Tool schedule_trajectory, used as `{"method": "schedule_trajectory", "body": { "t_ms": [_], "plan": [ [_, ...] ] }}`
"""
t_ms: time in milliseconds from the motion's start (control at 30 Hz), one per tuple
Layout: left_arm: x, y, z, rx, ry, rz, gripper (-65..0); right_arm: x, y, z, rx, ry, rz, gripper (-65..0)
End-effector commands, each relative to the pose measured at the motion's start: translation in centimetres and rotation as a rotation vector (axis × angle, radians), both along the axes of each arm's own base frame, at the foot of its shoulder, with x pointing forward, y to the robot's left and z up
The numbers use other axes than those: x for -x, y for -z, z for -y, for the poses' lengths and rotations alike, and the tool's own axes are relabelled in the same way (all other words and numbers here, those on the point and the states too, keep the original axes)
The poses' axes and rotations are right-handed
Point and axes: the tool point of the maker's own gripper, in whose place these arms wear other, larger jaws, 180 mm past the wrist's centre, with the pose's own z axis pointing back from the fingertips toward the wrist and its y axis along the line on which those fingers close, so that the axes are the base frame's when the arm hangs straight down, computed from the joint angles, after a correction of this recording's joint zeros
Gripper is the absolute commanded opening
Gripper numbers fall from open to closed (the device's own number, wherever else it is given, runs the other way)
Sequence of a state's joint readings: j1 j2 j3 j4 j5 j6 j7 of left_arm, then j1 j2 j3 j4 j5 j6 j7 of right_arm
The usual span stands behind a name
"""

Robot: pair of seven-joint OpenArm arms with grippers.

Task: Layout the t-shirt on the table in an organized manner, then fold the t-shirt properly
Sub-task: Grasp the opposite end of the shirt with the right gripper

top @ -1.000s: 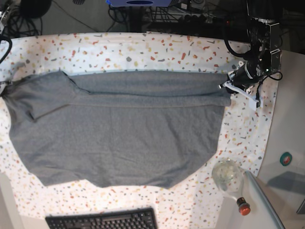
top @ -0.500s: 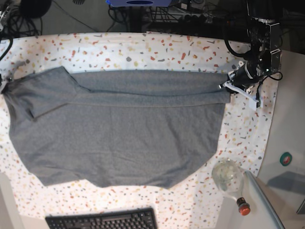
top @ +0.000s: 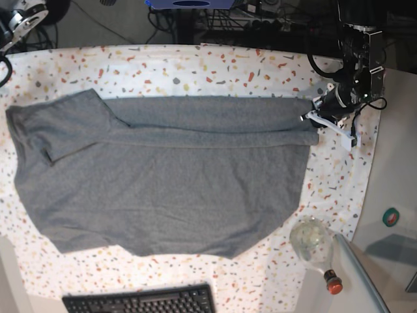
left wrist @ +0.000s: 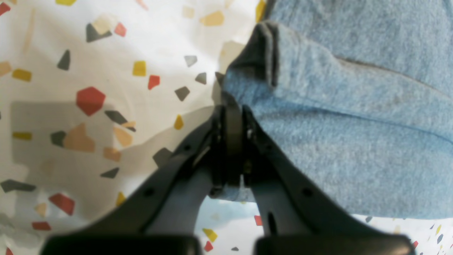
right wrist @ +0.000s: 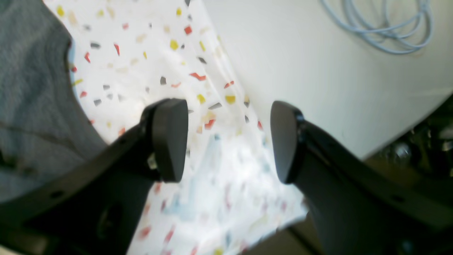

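Note:
The heather-grey t-shirt lies spread across the speckled table, with a band folded over along its far edge. My left gripper is at the shirt's right end. In the left wrist view the left gripper is shut on the edge of the t-shirt. My right arm is raised at the far left corner, off the shirt. In the right wrist view the right gripper is open and empty above the table's edge, with the t-shirt to its left.
A black keyboard lies at the front edge. A clear bottle with a red cap lies at the front right. The plain white side surface beside the table carries a coiled cable. A teal round object sits at the right.
My right gripper has let go of the shirt's left corner and lifted away to the far left. That corner now lies flat. The left gripper has not moved.

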State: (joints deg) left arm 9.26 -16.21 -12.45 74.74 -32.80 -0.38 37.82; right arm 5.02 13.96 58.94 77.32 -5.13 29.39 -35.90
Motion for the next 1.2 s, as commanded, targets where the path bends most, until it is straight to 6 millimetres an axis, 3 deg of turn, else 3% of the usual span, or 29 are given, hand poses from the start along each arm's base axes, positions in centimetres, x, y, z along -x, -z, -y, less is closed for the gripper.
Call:
{"method": "schedule_trajectory", "body": {
  "t_ms": [0, 100, 233, 567, 733, 1100, 1167],
  "plan": [
    [-0.3, -0.4, -0.7, -0.024, -0.001, 0.003, -65.0, -1.1, -2.4, -0.1, 0.019, -0.003, 0.103, -29.4],
    [-0.3, -0.4, -0.7, -0.024, -0.001, 0.003, -65.0, 1.2, -1.8, -2.6, -0.099, 0.099, 0.177, -29.4],
    [-0.3, -0.4, -0.7, -0.024, -0.001, 0.003, -65.0, 3.3, 1.2, -5.3, -0.33, 0.183, 0.184, -29.4],
    [-0.1, -0.3, -0.7, -0.024, -0.001, 0.0, -65.0, 2.6, 7.2, -10.2, -0.689, 0.216, 0.234, -29.4],
    [-0.1, -0.3, -0.7, -0.024, -0.001, 0.0, -65.0, 1.5, 8.3, -9.7, -0.73, 0.243, 0.285, -29.4],
    [-0.1, -0.3, -0.7, -0.024, 0.0, -0.002, -65.0, 1.4, 11.4, -8.4, -0.808, 0.323, 0.319, -29.6],
    [0.0, -0.3, -0.6, -0.023, 0.002, -0.003, -65.0, 1.5, 11.5, -8.5, -0.817, 0.322, 0.314, -33.8]
  ]
}}
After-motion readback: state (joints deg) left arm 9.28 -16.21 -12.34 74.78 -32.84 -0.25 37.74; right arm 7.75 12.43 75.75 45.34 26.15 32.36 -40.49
